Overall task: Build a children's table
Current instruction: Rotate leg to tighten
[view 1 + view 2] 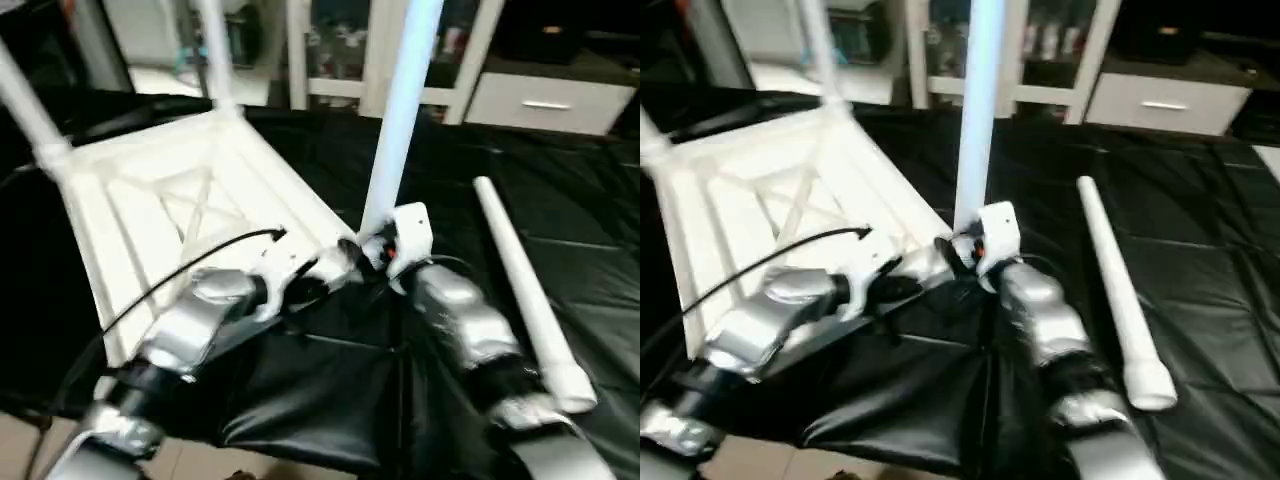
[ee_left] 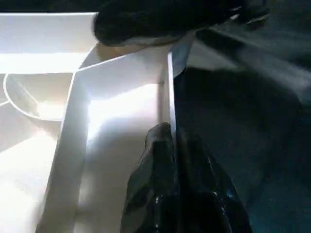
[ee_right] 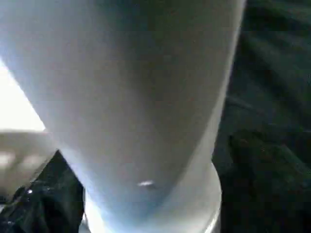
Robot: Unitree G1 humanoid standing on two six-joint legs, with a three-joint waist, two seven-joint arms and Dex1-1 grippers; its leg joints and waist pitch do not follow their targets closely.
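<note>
Left pincer [image 1: 345, 262]: head view, centre of the frame, at the near corner of the tabletop [image 1: 150, 200]; fingers pressed together on the tabletop's thin edge wall.
Right pincer [image 1: 385, 250]: head view, just right of centre, at the foot of the upright leg [image 1: 400, 110]; its fingers are fairly wide apart.
Tabletop: head view, left half of the frame, upside down on the black table [image 1: 560, 200], X ribs facing up.
Upright leg: rises from the tabletop's near corner to the top edge, right of centre.
Other standing legs: one at the far left [image 1: 25, 105], one at upper centre-left [image 1: 215, 55], each in a corner socket.
Loose leg [image 1: 525, 290]: right side of the frame, lying on the black cloth, well apart from the tabletop.
Left wrist view: black fingers [image 2: 167, 160] at bottom centre, shut on the white edge wall [image 2: 170, 97]; white ribs on the left, black cloth on the right.
Right wrist view: upright leg [image 3: 136, 97] very close, seated in a round socket [image 3: 204, 204] at the bottom; black cloth at the right.
</note>
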